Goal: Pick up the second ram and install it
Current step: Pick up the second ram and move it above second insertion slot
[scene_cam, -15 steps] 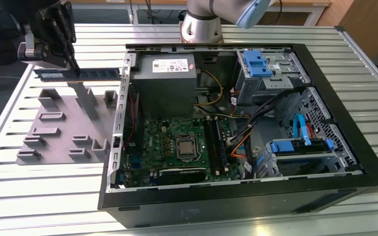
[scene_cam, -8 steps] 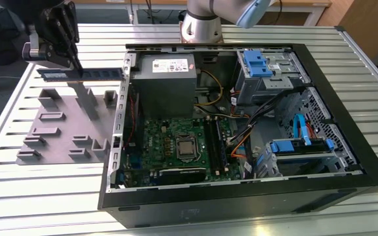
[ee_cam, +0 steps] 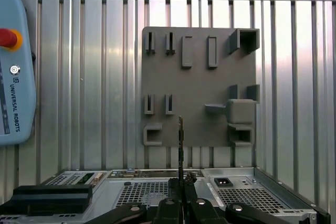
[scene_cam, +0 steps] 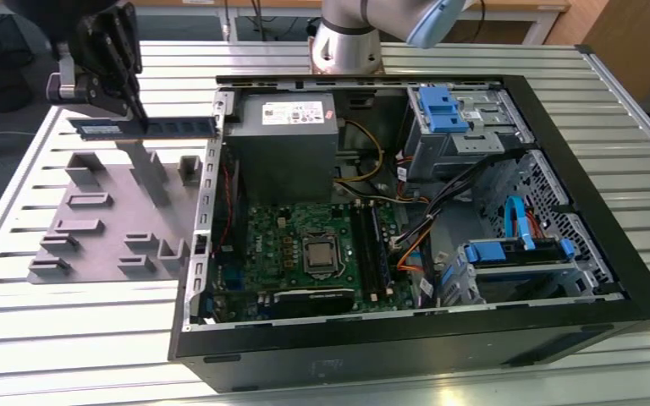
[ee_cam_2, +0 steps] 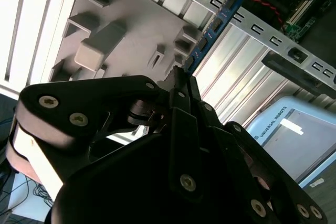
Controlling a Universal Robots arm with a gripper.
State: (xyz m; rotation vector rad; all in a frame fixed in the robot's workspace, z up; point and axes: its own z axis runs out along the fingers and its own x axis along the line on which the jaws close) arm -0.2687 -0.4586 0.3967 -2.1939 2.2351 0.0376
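**Memory stick held level above its holder**

My gripper (scene_cam: pixel 133 118) hangs over the grey holder tray (scene_cam: pixel 88 245) at the exterior view's left. My fingers (ee_cam_2: pixel 185 95) are clamped on the memory stick (scene_cam: pixel 179 127), which lies level in the air above the tray and just beside the open computer case (scene_cam: pixel 415 342). In the second wrist view the blue stick (ee_cam_2: pixel 212 27) runs straight out from my fingertips. In the first wrist view it stands edge-on (ee_cam: pixel 180 140) over the tray.

As I judge it, this carry calls for a firm clamp on the stick's flat faces and a stick kept level and square to my fingers. Its far end must also be kept off the case's metal wall (scene_cam: pixel 206 194). The motherboard (scene_cam: pixel 291 241) lies well apart, down inside the case.

My wrist points straight down. The arm (scene_cam: pixel 348 38) rises from behind the case and reaches across toward the tray.
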